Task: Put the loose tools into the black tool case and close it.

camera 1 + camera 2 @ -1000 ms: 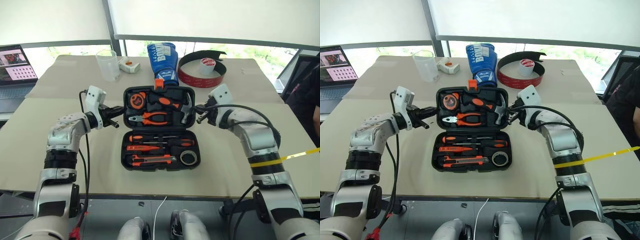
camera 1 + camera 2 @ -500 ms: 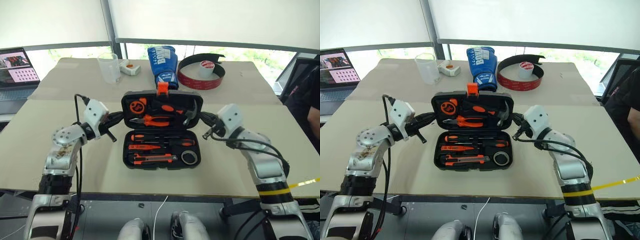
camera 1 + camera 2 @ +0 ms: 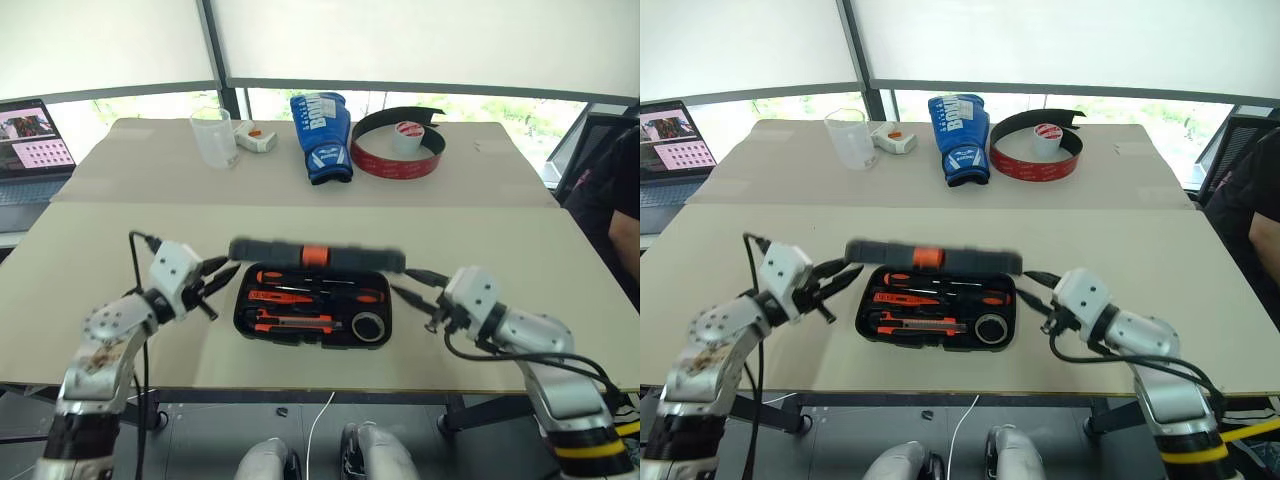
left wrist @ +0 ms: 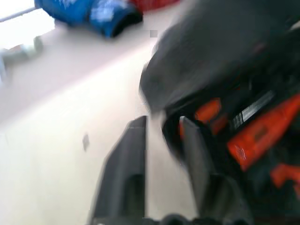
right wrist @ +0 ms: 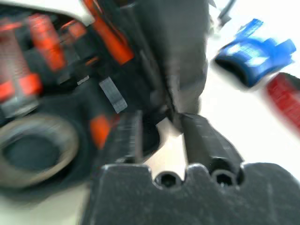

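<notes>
The black tool case (image 3: 312,300) sits at the near middle of the table (image 3: 100,230), its lid (image 3: 316,255) tipped far forward so only its blurred edge shows, hanging above the tray with the small orange latch (image 3: 315,255) at its centre; the case is part-way shut, not closed. Inside the tray lie two black-and-orange screwdrivers (image 3: 320,278), a thin orange screwdriver (image 3: 272,296), an orange-and-black utility knife (image 3: 290,322) and, at the tray's 4 o'clock corner, a small dark tape roll (image 3: 372,325). The left gripper (image 3: 222,279) is at the case's 9 o'clock, just beside the tray's end, its two black fingers (image 4: 129,154) parted and holding nothing. The right gripper (image 3: 412,287) is at the case's 3 o'clock, close to the other end of the tray, its fingers (image 5: 199,136) likewise spread and empty; whether either touches the shell I cannot tell. Toward 12 o'clock at the far edge of the table lies a blue boxing glove (image 3: 322,136). At 1 o'clock from the case lies a red-and-black curved band (image 3: 395,155) with a white tape roll (image 3: 405,135) inside it. At 11 o'clock stand a clear plastic cup (image 3: 212,137) and, just beside it, a small white object (image 3: 254,139). A laptop (image 3: 28,150) stands open beyond the table's edge at 10 o'clock, and a person's dark sleeve (image 3: 605,190) shows at 2 o'clock.
</notes>
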`<control>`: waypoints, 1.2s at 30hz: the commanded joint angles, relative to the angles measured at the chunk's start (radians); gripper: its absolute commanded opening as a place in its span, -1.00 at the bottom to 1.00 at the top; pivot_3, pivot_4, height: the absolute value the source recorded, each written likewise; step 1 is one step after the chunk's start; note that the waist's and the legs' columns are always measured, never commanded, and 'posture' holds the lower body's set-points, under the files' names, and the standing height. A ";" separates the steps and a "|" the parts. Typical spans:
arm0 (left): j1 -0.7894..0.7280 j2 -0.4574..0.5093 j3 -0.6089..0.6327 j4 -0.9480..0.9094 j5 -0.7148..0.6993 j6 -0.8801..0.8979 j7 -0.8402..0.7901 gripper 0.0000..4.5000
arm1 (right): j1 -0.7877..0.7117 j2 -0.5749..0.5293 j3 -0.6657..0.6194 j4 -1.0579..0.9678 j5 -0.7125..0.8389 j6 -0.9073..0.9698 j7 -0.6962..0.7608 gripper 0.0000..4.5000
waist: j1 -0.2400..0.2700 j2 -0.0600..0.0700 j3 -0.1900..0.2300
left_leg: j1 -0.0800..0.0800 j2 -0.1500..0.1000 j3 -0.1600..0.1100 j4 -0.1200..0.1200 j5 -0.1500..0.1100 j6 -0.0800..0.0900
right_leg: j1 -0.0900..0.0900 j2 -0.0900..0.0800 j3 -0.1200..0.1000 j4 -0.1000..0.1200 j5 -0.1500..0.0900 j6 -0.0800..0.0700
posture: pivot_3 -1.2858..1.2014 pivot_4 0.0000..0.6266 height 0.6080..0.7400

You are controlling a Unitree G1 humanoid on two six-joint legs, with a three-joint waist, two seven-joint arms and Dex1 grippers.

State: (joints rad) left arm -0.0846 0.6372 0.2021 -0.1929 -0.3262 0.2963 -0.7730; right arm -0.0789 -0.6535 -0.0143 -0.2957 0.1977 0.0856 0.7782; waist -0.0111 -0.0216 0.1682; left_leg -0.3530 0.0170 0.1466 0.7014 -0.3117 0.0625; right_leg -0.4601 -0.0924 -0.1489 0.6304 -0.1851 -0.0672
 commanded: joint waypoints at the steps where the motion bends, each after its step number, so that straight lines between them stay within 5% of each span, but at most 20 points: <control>1: 0.135 0.155 0.203 -0.173 -0.214 0.242 -0.123 0.18 | 0.101 -0.129 -0.128 -0.153 0.175 0.147 0.131 0.44 | 0.009 -0.001 0.001 | 0.000 0.000 0.000 0.000 -0.001 -0.002 | 0.000 0.000 0.000 0.000 0.000 0.000 | 0.03 -0.52 0.80; 3: 0.181 0.265 0.260 -0.114 -0.239 0.290 -0.221 0.49 | 0.192 -0.216 -0.172 -0.211 0.258 0.216 0.230 0.47 | 0.013 0.000 0.001 | -0.001 0.000 0.000 0.000 -0.002 -0.002 | -0.001 0.000 0.000 -0.001 -0.001 -0.001 | 0.03 -0.52 0.80; 4: 0.177 0.296 0.260 -0.078 -0.231 0.284 -0.238 0.49 | 0.219 -0.243 -0.181 -0.229 0.287 0.247 0.258 0.47 | 0.020 0.001 0.001 | -0.001 0.000 -0.001 -0.001 -0.003 -0.002 | 0.000 0.000 0.000 -0.001 -0.002 -0.002 | 0.03 -0.52 0.80; 6: 0.103 0.333 0.201 0.015 -0.195 0.238 -0.263 0.53 | 0.248 -0.276 -0.168 -0.254 0.315 0.263 0.296 0.02 | 0.033 0.001 0.001 | 0.001 0.000 -0.002 -0.001 -0.005 -0.005 | 0.001 0.000 -0.002 -0.003 -0.002 -0.002 | 0.03 -0.52 0.80; 8: -0.018 0.338 0.112 0.118 -0.143 0.189 -0.284 0.53 | 0.254 -0.287 -0.136 -0.274 0.309 0.254 0.318 -0.19 | 0.043 0.002 0.001 | 0.000 0.000 -0.003 -0.001 -0.010 0.001 | 0.001 0.000 -0.002 -0.004 -0.002 -0.001 | 0.03 -0.52 0.80; 14: -0.379 0.259 -0.151 0.440 0.050 -0.015 -0.356 -0.31 | 0.167 -0.264 -0.004 -0.286 0.257 0.266 0.299 -1.00 | 0.058 0.000 0.000 | -0.003 -0.002 -0.002 0.000 -0.007 -0.004 | 0.001 0.000 -0.002 -0.005 -0.001 0.000 | 0.03 -0.52 0.80; 18: -0.634 0.136 -0.289 0.728 0.183 -0.194 -0.384 -0.97 | 0.076 -0.241 0.114 -0.255 0.167 0.244 0.295 -1.00 | 0.054 -0.003 0.000 | -0.006 -0.002 -0.001 0.003 -0.002 0.006 | 0.001 0.000 -0.002 -0.006 -0.001 -0.001 | 0.03 -0.52 0.80; 25: -0.831 -0.026 -0.376 0.983 0.275 -0.369 -0.424 -0.97 | -0.054 -0.161 0.196 -0.123 0.016 0.258 0.178 -1.00 | 0.041 -0.007 0.002 | -0.010 -0.003 -0.001 0.008 -0.002 0.007 | 0.000 0.000 -0.004 -0.006 -0.001 0.000 | 0.03 -0.52 0.80; 36: -0.693 0.040 -0.349 0.754 0.220 -0.353 -0.603 -0.97 | -0.198 -0.094 0.090 0.127 -0.050 0.216 0.052 -1.00 | 0.020 -0.008 0.002 | -0.009 -0.001 -0.001 0.013 -0.002 0.007 | -0.001 -0.002 -0.002 0.000 0.000 0.001 | 0.03 -0.52 0.80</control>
State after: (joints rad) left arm -0.7686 0.6590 -0.1752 0.6133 -0.0814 -0.0719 -1.3684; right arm -0.2671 -0.7390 0.1154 -0.1546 0.1383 0.3330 0.8283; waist 0.0087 -0.0296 0.1703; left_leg -0.3626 0.0162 0.1454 0.7145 -0.3132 0.0691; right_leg -0.4614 -0.0937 -0.1512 0.6309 -0.1858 -0.0665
